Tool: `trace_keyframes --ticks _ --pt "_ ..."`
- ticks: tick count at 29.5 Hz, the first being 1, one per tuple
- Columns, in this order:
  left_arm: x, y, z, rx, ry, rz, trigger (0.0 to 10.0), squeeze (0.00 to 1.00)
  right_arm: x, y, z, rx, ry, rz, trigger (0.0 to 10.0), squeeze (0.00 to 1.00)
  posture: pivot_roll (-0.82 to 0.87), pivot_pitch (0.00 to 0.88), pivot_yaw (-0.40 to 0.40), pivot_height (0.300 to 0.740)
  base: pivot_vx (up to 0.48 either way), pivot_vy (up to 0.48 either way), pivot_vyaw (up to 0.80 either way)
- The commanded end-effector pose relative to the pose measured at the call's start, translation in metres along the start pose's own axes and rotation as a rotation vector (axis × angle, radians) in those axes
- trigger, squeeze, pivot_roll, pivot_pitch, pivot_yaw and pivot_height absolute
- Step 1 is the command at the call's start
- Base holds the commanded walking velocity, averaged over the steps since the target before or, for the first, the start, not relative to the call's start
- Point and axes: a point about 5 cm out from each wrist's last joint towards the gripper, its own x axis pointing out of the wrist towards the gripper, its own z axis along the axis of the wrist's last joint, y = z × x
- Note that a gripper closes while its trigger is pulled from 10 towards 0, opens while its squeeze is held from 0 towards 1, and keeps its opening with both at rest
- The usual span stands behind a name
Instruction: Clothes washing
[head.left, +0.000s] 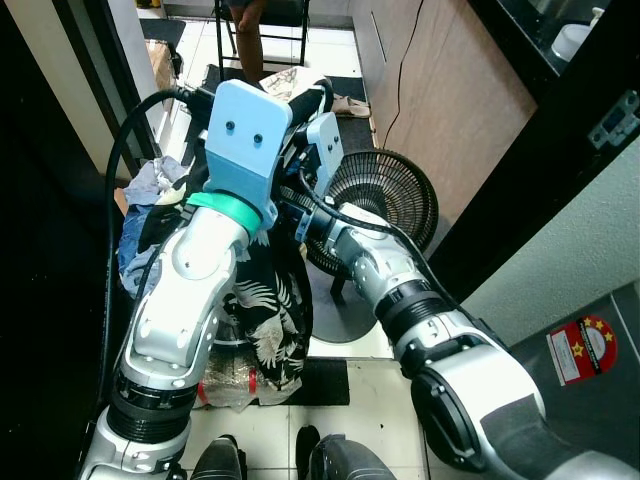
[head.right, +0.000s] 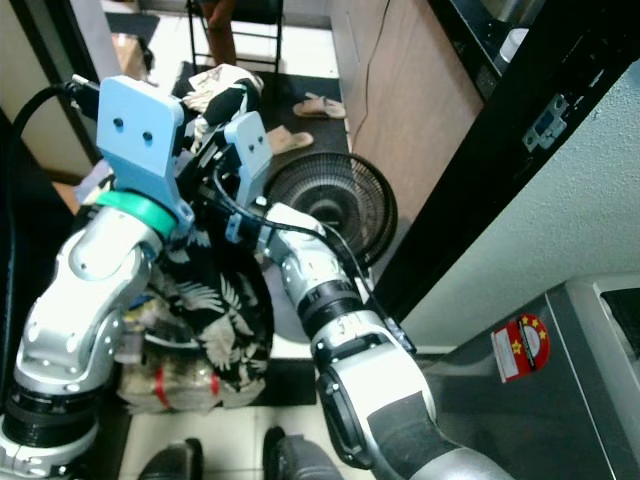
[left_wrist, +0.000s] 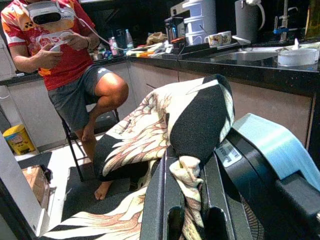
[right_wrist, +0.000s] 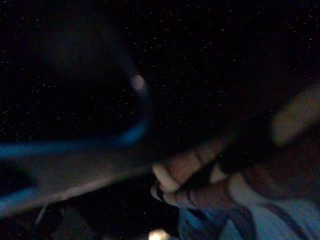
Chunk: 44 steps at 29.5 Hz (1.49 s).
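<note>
Clenched on a fold of cloth, my left gripper (left_wrist: 187, 220) holds the black shirt with the cream leaf print (left_wrist: 165, 130) up in front of me; its two long black fingers (left_wrist: 162, 200) press the fabric between them, and the rest of the shirt drapes over and beyond the fingertips. From my head the same shirt (head.left: 265, 300) hangs down between my two silver arms, its upper part beside the heap of crumpled blue and mixed clothes (head.left: 150, 215) piled at my left side.

As for my right gripper (head.right: 215, 150), raised close beside the left one and against the shirt, I cannot tell whether its fingers are parted or closed; its wrist camera gives only darkness with blurred pale and blue cloth (right_wrist: 240, 210).

Just beyond the shirt a round black floor fan (head.left: 385, 200) stands on the pale tiled floor (head.left: 370, 385), near a wooden cabinet front (head.left: 450, 110). Farther off a person in a red shirt and dark shorts (left_wrist: 65, 65) sits on a stool with a headset on, holding white controllers. Behind them runs a dark kitchen counter (left_wrist: 240, 65) with bottles, mugs and a sink.
</note>
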Motion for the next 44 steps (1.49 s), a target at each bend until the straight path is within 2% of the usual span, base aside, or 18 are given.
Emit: trace_keyframes --ticks 1,16,17,18,20,21,23,24,27,28,38,40,41,42,43,44 --pt "-0.001 -0.007 -0.001 -0.009 -0.002 -0.036 10.0 0.00 0.005 0.003 0.003 -0.011 -0.001 0.027 0.0 0.00 0.11 0.055 -0.034 0.740 0.000 0.000 0.00" --pt "-0.001 -0.005 -0.007 0.004 0.029 -0.005 10.0 0.00 0.002 0.000 0.005 -0.011 -0.025 0.029 0.0 0.00 0.10 0.064 -0.029 0.740 0.000 0.000 0.00" --pt "-0.001 -0.004 -0.009 0.008 0.036 -0.001 10.0 0.04 0.001 0.000 0.005 -0.011 -0.029 0.029 0.0 0.00 0.10 0.064 -0.029 0.740 0.000 0.000 0.00" --pt "-0.002 -0.003 -0.010 0.008 0.042 0.000 10.0 0.43 0.001 0.000 0.005 -0.012 -0.033 0.028 0.0 0.00 0.10 0.064 -0.029 0.740 0.000 0.000 0.00" --pt "-0.002 -0.003 -0.010 0.008 0.042 0.000 10.0 0.43 0.001 0.000 0.005 -0.012 -0.033 0.028 0.0 0.00 0.10 0.064 -0.029 0.740 0.000 0.000 0.00" --pt "-0.002 -0.003 -0.011 0.000 0.044 -0.008 10.0 1.00 0.000 -0.001 0.005 -0.014 -0.036 0.024 0.0 0.00 0.10 0.064 -0.028 0.740 0.000 0.000 0.00" --pt "-0.003 -0.004 -0.012 -0.009 0.043 -0.023 10.0 1.00 0.000 -0.001 0.005 -0.022 -0.041 0.018 0.0 0.00 0.10 0.064 -0.027 0.740 0.000 0.000 0.00" --pt "-0.004 -0.005 -0.012 -0.012 0.045 -0.034 10.0 1.00 -0.001 -0.001 0.005 -0.032 -0.042 0.012 4.0 0.00 0.10 0.064 -0.026 0.740 0.000 0.000 0.00" --pt "-0.005 -0.005 -0.013 -0.013 0.046 -0.040 10.0 1.00 -0.002 -0.001 0.005 -0.039 -0.043 0.010 4.0 0.00 0.10 0.064 -0.026 0.740 0.000 0.000 0.00" --pt "-0.007 -0.006 -0.014 -0.017 0.051 -0.050 10.0 1.00 -0.003 -0.001 0.006 -0.046 -0.050 0.005 10.0 0.00 0.10 0.065 -0.024 0.740 0.000 0.000 0.00" --pt "-0.018 -0.004 -0.016 -0.041 0.060 -0.082 10.0 1.00 -0.036 -0.007 0.017 -0.129 -0.118 -0.040 10.0 0.00 0.09 0.072 -0.019 0.740 0.000 0.000 0.00" --pt "-0.020 -0.004 -0.017 -0.042 0.064 -0.084 10.0 1.00 -0.051 -0.007 0.023 -0.160 -0.141 -0.071 10.0 0.00 0.09 0.073 -0.016 0.740 0.000 0.000 0.00" --pt "-0.020 -0.004 -0.017 -0.042 0.064 -0.084 10.0 1.00 -0.051 -0.007 0.023 -0.160 -0.141 -0.071 10.0 0.00 0.09 0.073 -0.016 0.740 0.000 0.000 0.00" --pt "-0.021 -0.003 -0.018 -0.043 0.065 -0.084 10.0 1.00 -0.064 -0.008 0.028 -0.175 -0.155 -0.104 10.0 0.00 0.09 0.073 -0.016 0.740 0.000 0.000 0.00" --pt "-0.021 -0.003 -0.018 -0.043 0.065 -0.084 10.0 1.00 -0.064 -0.008 0.028 -0.175 -0.155 -0.104 10.0 0.00 0.09 0.073 -0.016 0.740 0.000 0.000 0.00" --pt "-0.021 -0.003 -0.018 -0.046 0.064 -0.087 10.0 1.00 -0.074 -0.008 0.031 -0.193 -0.162 -0.137 10.0 0.00 0.09 0.073 -0.016 0.740 0.000 0.000 0.00"
